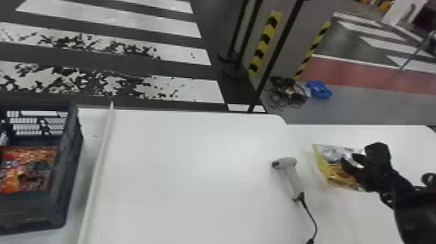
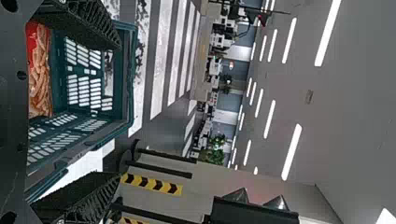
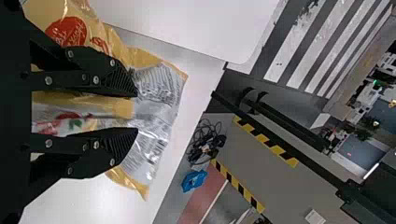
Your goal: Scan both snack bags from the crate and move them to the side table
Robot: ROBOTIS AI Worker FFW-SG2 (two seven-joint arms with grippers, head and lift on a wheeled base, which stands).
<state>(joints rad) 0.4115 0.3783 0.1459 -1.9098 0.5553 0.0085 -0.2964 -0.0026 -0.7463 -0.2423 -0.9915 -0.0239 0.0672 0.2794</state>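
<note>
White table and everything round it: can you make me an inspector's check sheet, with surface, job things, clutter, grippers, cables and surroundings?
Surface: white table, side table at its right
Job things: orange bag in crate; yellow bag on side table; scanner lying on white table
Clutter: blue thing on floor
Grippers: left open by crate; right open at yellow bag
Cables: scanner cord; tangle on floor
Surroundings: striped floor, black posts

No words or numbers can be read; the print on the yellow-and-silver plastic snack bag at right and the orange-red plastic snack bag at left is illegible.
</note>
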